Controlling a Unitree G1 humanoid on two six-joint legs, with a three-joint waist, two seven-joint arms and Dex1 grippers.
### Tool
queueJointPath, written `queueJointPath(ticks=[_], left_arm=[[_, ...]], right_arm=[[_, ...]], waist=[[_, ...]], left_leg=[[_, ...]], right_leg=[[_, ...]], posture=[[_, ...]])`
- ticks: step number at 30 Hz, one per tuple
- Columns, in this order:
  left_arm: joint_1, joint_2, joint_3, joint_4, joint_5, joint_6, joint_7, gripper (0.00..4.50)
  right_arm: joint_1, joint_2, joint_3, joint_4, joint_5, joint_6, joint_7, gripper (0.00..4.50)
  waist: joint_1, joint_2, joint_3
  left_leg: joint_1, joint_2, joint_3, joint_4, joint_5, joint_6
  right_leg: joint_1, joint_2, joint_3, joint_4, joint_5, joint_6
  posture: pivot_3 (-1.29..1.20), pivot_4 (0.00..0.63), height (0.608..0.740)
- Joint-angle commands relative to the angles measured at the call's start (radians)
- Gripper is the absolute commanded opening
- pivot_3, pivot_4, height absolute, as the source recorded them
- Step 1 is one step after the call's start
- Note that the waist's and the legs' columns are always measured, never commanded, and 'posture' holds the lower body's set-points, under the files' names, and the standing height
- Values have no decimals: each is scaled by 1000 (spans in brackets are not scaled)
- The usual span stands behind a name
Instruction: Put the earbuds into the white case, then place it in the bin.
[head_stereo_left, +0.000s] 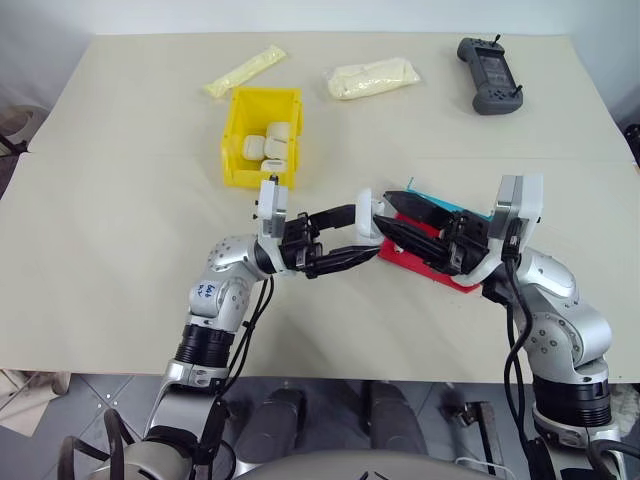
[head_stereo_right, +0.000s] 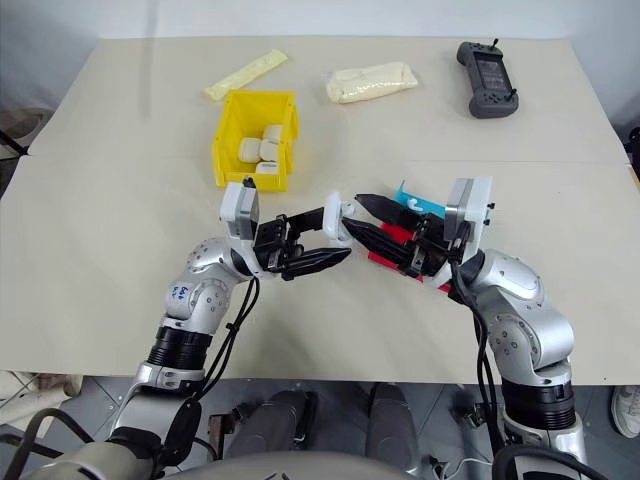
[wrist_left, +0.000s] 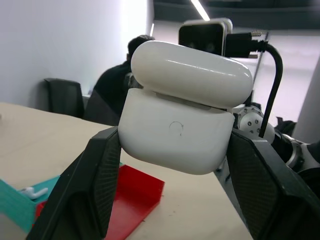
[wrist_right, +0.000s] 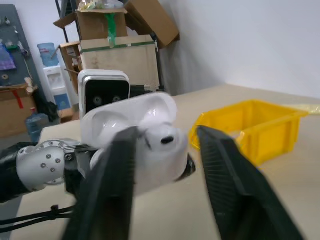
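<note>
While the two arms meet above the middle of the table (head_stereo_left: 120, 200), the head views show the left gripper (head_stereo_left: 362, 238) clamped tight on the white case (head_stereo_left: 366, 222), held clear of the surface. The right gripper (head_stereo_left: 400, 222) reaches in from the other side, its fingers parted around the case's far end. Behind it lies the red-and-blue tray (head_stereo_left: 455, 278), and the bin (head_stereo_left: 236, 140) sits further back with several other white cases inside. Two pale packets (head_stereo_left: 372, 78) and a dark handheld controller (head_stereo_left: 490, 74) lie at the far edge.

Over to the left wrist view: the case fills the gap between both black fingers (wrist_left: 85, 185), lid hinged slightly up. One loose earbud (wrist_left: 31, 191) rests on the teal part of the tray below, and a person sits in the background.

The right wrist view shows an earbud (wrist_right: 164, 139) seated at the mouth of the open case, with the right fingers (wrist_right: 227, 175) standing apart on either side, gripping nothing that can be seen.

The unloading step looks to be in hand, with one bud apparently already taken out. Next, the right gripper would likely need to fetch the remaining bud from the case, set it on the tray, and press the lid shut before the carry to the bin.
</note>
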Motion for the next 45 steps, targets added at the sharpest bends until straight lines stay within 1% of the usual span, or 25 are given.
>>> queueJointPath(ticks=[1,5,6,8,11,14,17,19,22,27,30,32,33,35,37,39,40,42,44,45], left_arm=[[-23,-24,5,-45,-23,-30,0,2842],[-14,-26,9,-45,-20,-37,-2,2842],[-12,-25,10,-44,-20,-38,-3,2842],[-5,-19,14,-39,-17,-42,-6,2842],[1,-16,16,-35,-15,-45,-5,2842],[19,4,25,-30,-18,-48,-19,2842],[31,13,28,-36,-24,-47,-29,2842],[37,18,29,-43,-28,-46,-33,2842],[45,24,33,-49,-31,-42,-39,2842],[58,36,37,-57,-29,-44,-48,2842],[60,36,37,-60,-24,-50,-41,2842],[62,34,37,-62,-22,-52,-37,2842],[62,31,36,-62,-20,-54,-34,2842],[65,25,34,-67,-18,-58,-27,2842],[67,20,29,-71,-17,-59,-20,2842],[68,16,24,-75,-18,-49,-13,2842],[68,12,21,-77,-20,-46,-10,2842],[71,9,11,-79,-20,-46,-13,2842],[74,8,1,-80,-14,-53,-21,2842],[74,7,-2,-79,-12,-58,-23,2842]], right_arm=[[-15,-22,15,2,10,24,23,3174],[-25,-55,-26,3,11,18,31,4452],[-21,-67,-41,1,12,16,31,4452],[21,-117,-112,-6,16,8,37,4452],[62,-154,-161,-11,20,0,43,4452],[245,-221,-321,11,-42,-71,91,4452],[378,-248,-415,60,-104,-166,141,4452],[449,-242,-480,103,-137,-225,146,4452],[519,-229,-530,184,-194,-330,161,4452],[573,-236,-558,332,-246,-447,191,4452],[532,-268,-545,370,-235,-450,202,4452],[480,-306,-528,367,-197,-339,183,4452],[465,-344,-500,374,-228,-341,209,4452],[324,-436,-400,376,-263,-234,199,4452],[171,-498,-317,386,-254,-122,190,4452],[34,-551,-225,433,-277,-38,221,4452],[-31,-580,-166,473,-315,-8,238,4452],[-185,-601,-59,583,-395,-4,270,4452],[-365,-593,59,720,-503,-51,308,4452],[-442,-591,129,787,-581,-108,328,4452]], waist=[[0,0,0],[1,0,0],[2,0,0],[5,0,0],[5,0,0],[8,0,0],[11,0,0],[10,0,0],[5,0,0],[3,0,0],[1,0,0],[0,1,0],[1,1,0],[-4,1,0],[-5,2,0],[0,2,0],[4,2,0],[7,1,0],[4,1,0],[1,1,0]], left_leg=[[0,0,0,0,0,0],[0,0,0,0,0,0],[0,0,0,0,0,0],[0,0,0,1,0,0],[-1,-1,0,1,0,0],[0,0,0,0,0,0],[0,-1,1,-1,0,0],[0,-1,2,1,0,1],[2,0,2,1,0,0],[2,0,3,0,0,0],[2,0,3,0,0,0],[2,0,3,0,0,0],[3,0,4,0,0,0],[3,0,4,0,0,0],[3,1,6,0,0,0],[2,1,5,0,0,0],[2,2,5,0,0,0],[1,2,2,0,0,0],[-1,0,2,1,0,0],[-1,-1,3,1,0,1]], right_leg=[[0,0,0,0,0,0],[0,0,0,0,0,0],[0,0,0,0,0,0],[0,0,0,0,0,0],[1,-1,0,0,0,0],[1,0,-1,-1,0,0],[1,0,0,-1,0,0],[1,0,0,-2,0,0],[2,0,1,-2,0,0],[2,0,1,-2,0,0],[2,0,1,-2,0,0],[2,0,1,-2,0,0],[2,0,2,-2,0,0],[2,0,2,-2,0,0],[1,0,2,-2,0,0],[0,0,1,-2,0,0],[0,0,0,-2,0,0],[0,0,-1,-3,0,0],[1,-1,-1,-5,1,0],[1,-1,-1,-7,1,0]], posture=[[0,150,740],[0,150,740],[0,150,740],[0,150,740],[0,150,740],[0,150,740],[0,150,740],[0,150,740],[0,150,740],[0,150,740],[0,150,740],[0,150,740],[0,150,740],[0,150,740],[0,150,740],[0,150,740],[0,150,740],[0,150,740],[0,150,740],[0,150,740]])
